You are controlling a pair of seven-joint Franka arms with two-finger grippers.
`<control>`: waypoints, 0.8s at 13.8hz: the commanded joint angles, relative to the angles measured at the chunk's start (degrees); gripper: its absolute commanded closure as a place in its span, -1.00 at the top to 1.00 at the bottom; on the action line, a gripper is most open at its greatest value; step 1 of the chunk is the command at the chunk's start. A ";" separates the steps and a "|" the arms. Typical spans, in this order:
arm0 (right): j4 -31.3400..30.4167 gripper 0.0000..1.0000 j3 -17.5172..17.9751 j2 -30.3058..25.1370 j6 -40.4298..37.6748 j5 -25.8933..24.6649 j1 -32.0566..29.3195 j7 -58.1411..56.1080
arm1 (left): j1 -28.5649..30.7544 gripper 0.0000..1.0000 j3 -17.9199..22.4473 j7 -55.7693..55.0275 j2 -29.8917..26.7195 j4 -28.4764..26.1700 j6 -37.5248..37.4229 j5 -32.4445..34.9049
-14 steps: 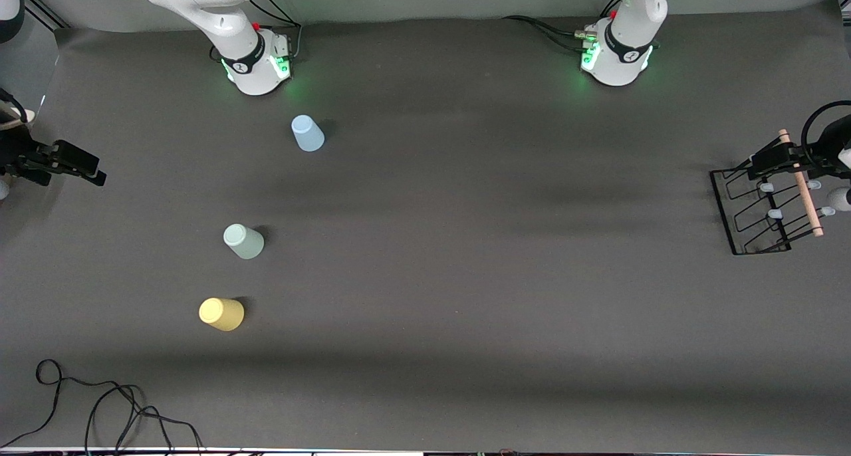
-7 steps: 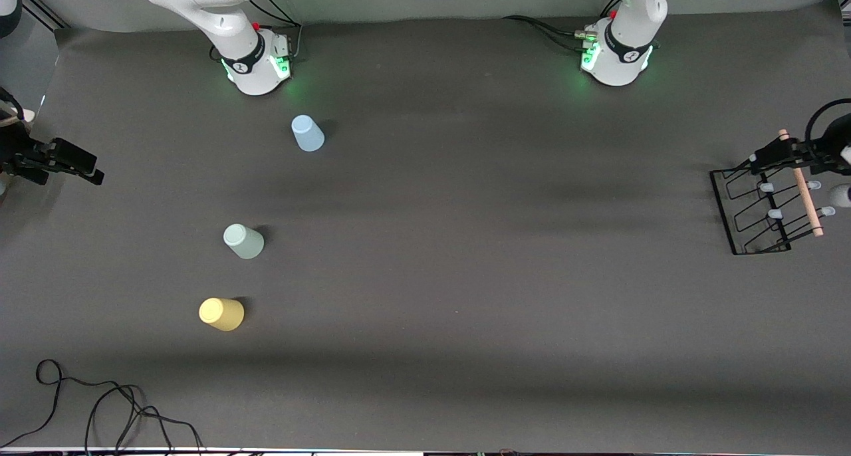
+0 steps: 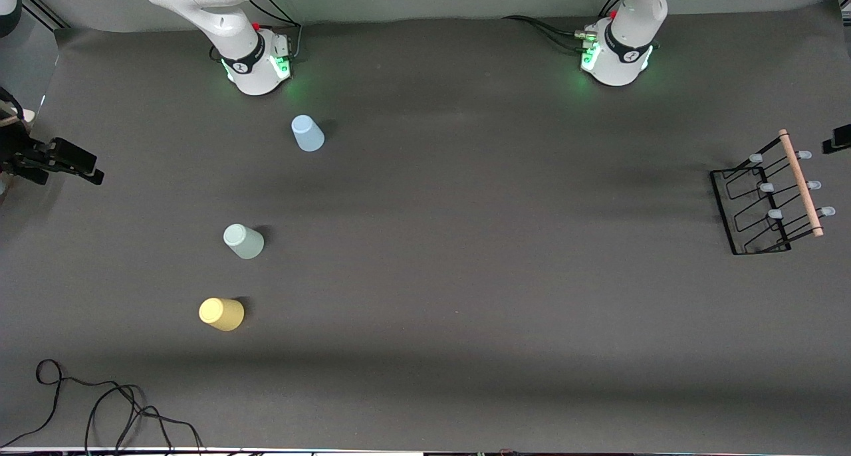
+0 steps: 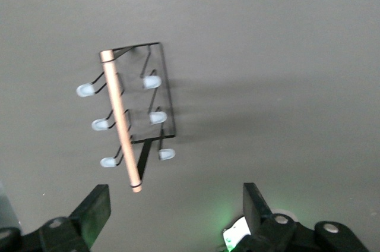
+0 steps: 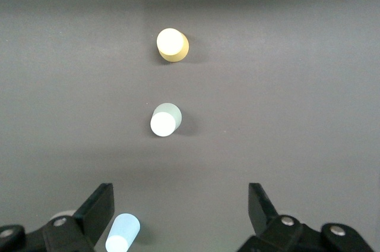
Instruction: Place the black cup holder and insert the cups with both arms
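Yellow cup point(image 3: 221, 314) nearest the front camera, at 7 o'clock. Sage cup point(image 3: 243, 240) next, pale blue cup point(image 3: 307, 133) farthest; all upside down. Black cup holder point(image 3: 764, 202) at 3 o'clock, untouched. Left gripper point(image 4: 176, 211) above it, jaws wide, empty. Right gripper point(image 5: 180, 211) waits, wide, empty. Placing step not begun; next, grasp the wooden handle point(image 3: 800, 182).

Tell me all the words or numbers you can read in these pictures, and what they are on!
There are no words or numbers to read.
Right arm's base: a small white mark on its dark band, too small to read.
Left arm's base: the same kind of mark, too small to read.
Pale blue cup, sage green cup, yellow cup: plain.
Black cup holder: no label.
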 commanded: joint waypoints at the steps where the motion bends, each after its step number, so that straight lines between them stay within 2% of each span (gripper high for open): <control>1: 0.27 1.00 -0.27 -0.74 -1.03 0.94 0.73 1.15 | 1.52 0.98 -0.59 1.19 0.36 -1.05 2.76 3.19; 4: 0.35 1.00 -0.19 -0.74 -2.08 0.94 0.82 1.15 | 1.61 0.98 -0.59 1.19 1.94 -1.14 3.90 6.01; 8: 0.27 1.00 -0.27 -0.56 -2.08 0.85 1.52 1.15 | 3.80 0.98 -0.68 3.29 6.24 -1.40 8.03 6.19; 11: 0.27 1.00 -0.27 -0.56 -2.08 0.85 1.52 1.15 | 5.64 0.97 -0.68 3.47 6.25 -7.00 14.52 4.70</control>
